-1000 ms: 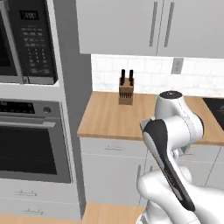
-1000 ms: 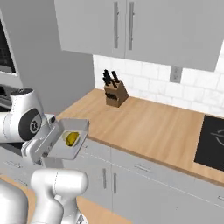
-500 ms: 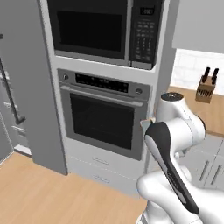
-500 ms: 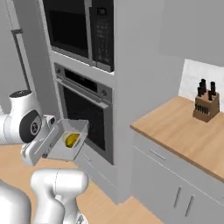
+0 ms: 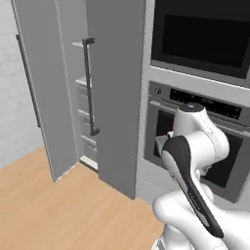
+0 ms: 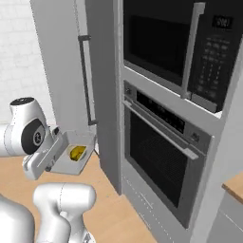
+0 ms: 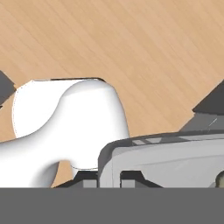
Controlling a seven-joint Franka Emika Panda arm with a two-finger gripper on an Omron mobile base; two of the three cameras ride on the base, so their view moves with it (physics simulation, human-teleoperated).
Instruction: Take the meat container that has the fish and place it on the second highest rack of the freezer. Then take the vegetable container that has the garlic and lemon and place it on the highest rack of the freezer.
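A grey vegetable container with a yellow lemon inside is held level in front of the robot's body. My gripper is shut on its near rim. A corner of the container peeks out behind the arm in the left base view. In the hand view the container's rim runs across the lower right. The freezer stands open, its white racks showing in the gap beside the swung-out door. The meat container with the fish is hidden.
A tall grey cabinet panel with a dark handle stands between the freezer opening and the wall oven. A microwave sits above the oven. Wooden floor spreads in front of the freezer.
The base has driven and turned left: the views passed from the counter with the knife block, past the oven, to the open freezer. The container stays in the gripper.
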